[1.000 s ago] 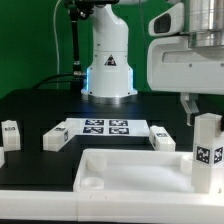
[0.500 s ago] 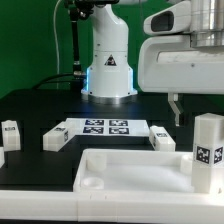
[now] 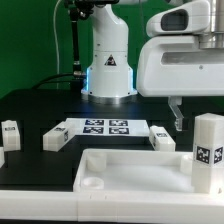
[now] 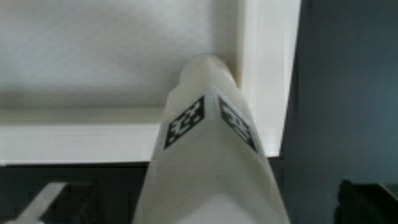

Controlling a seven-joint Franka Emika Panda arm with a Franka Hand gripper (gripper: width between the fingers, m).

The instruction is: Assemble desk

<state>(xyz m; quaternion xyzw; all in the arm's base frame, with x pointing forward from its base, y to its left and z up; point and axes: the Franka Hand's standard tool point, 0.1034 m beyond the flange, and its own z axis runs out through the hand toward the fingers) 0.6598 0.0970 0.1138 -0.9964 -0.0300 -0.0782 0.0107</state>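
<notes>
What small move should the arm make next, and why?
Probably lower onto the upright leg: the gripper stands open at its top, gripping nothing, and another leg lies loose by the marker board.

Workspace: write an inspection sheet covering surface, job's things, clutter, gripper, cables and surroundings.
surface: black table.
job's things: tabletop in front; one leg upright at its corner on the exterior view's right; three loose legs lying on the table behind it.
clutter: marker board only.
gripper: gripper above that leg; one finger stands apart from the leg; the gripper is open.
cables: dark cable beside the arm's base.
surroundings: green backdrop.
</notes>
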